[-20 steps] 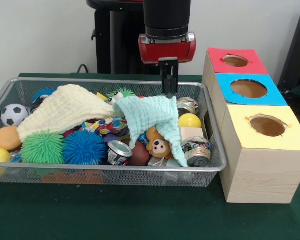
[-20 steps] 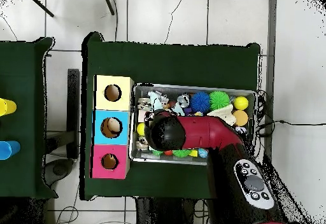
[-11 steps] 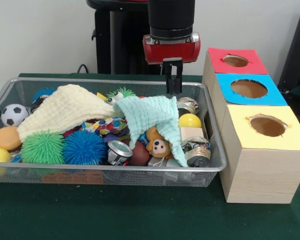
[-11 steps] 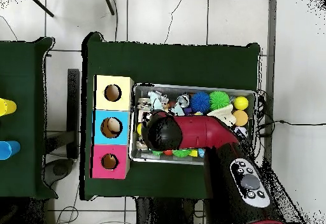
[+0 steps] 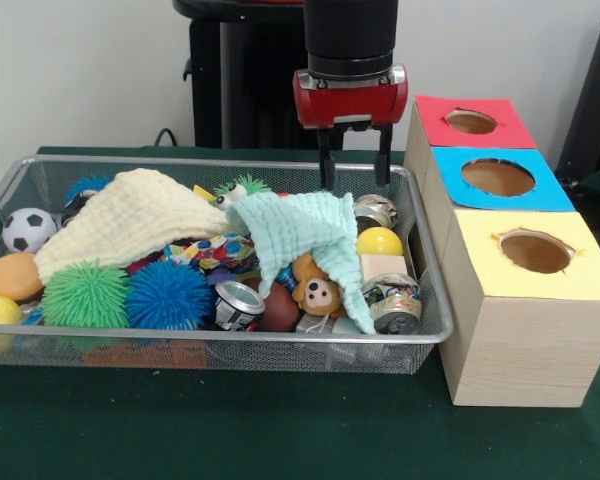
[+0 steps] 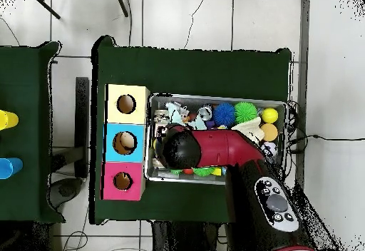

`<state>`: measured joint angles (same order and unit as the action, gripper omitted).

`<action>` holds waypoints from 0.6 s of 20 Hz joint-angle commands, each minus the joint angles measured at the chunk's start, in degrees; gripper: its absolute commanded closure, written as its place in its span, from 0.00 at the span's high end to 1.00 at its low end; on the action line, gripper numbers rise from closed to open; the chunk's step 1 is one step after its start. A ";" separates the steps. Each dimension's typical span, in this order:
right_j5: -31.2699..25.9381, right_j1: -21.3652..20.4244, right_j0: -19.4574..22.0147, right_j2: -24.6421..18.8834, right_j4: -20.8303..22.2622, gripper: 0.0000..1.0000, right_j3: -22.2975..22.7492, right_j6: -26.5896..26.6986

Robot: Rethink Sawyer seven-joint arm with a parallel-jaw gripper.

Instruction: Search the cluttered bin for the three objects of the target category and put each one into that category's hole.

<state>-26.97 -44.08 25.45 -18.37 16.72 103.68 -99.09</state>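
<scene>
Since the frame a second earlier, my red and black gripper point(image 5: 355, 168) had shifted a little toward the boxes and its two black fingers point(image 5: 324, 168), then close together, had spread wide apart. It hung above the silver wire mesh bin point(image 5: 425, 330), holding nothing and touching nothing. Below it lay the pale green muslin cloth point(image 5: 310, 235), draped over the clutter so that much was hidden. I judged the open fingers were readied for a grasp, of the cloth or something beside it, though I could not tell which. Crushed silver drink cans point(image 5: 395, 310) showed at the bin's end nearest the boxes, with a yellow ball point(image 5: 380, 241) and a small brown plush bear point(image 5: 320, 293) nearby. Beside the bin stood three wooden boxes with red point(image 5: 472, 122), blue point(image 5: 498, 177) and yellow point(image 5: 535, 251) holed tops. Which category was the target, I could not tell.
</scene>
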 commanded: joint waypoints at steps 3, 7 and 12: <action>2.32 3.14 0.33 -2.89 1.40 1.00 3.00 -2.11; 3.02 2.62 0.73 -3.11 0.60 1.00 4.50 -3.10; 3.24 2.23 1.50 -3.67 -0.88 1.00 6.30 -4.16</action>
<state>-26.79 -44.09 25.54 -18.37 16.70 105.74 -99.09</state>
